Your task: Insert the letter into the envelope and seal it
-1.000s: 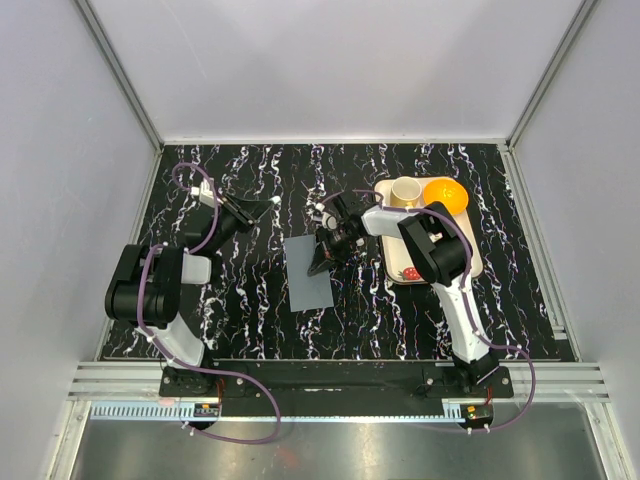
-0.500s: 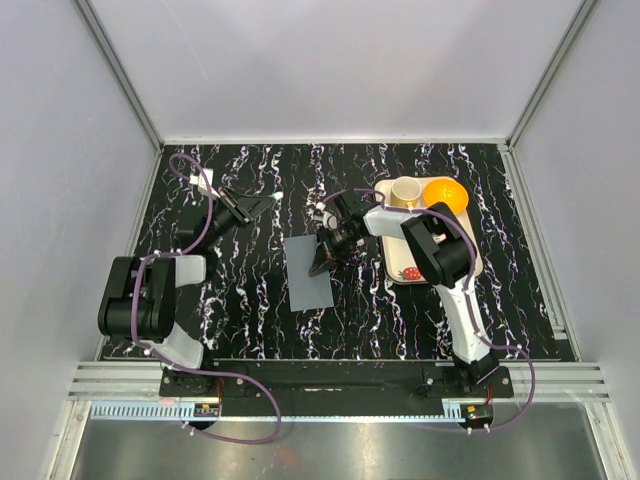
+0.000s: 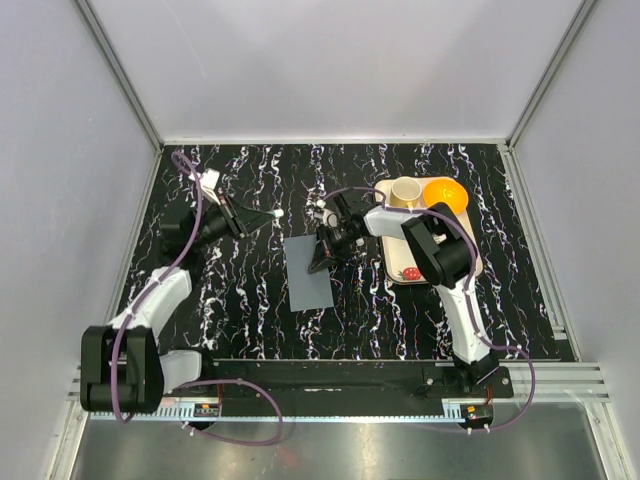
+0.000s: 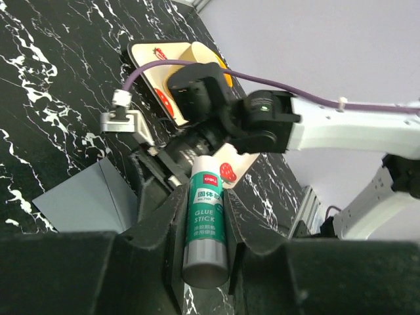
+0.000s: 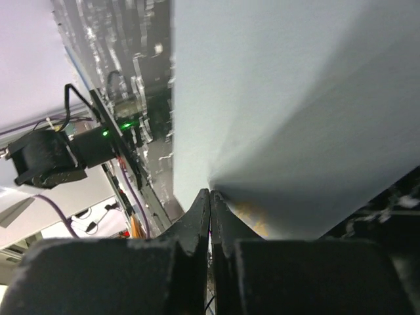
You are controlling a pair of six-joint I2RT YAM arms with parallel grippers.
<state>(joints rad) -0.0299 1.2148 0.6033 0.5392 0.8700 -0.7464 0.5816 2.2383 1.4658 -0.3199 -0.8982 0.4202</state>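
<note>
On marbled tabletop [image 3: 400,310]: right hand [image 5: 210,197] pinches pointed envelope [image 3: 305,285] flap; left hand [image 4: 205,210] clamps glue stick [image 4: 207,243].

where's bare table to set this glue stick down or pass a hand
Free: the strip between the envelope and the table's near edge, and the far strip along its back edge. Crowded: between envelope and tray, around the right gripper.

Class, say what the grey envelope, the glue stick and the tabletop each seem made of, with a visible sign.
Envelope: matte grey paper, probably; thin, flat, sharply creased.
Glue stick: smooth plastic tube, seemingly; printed green label.
Tabletop: black marble-look, white veins; stone or laminate unclear.
</note>
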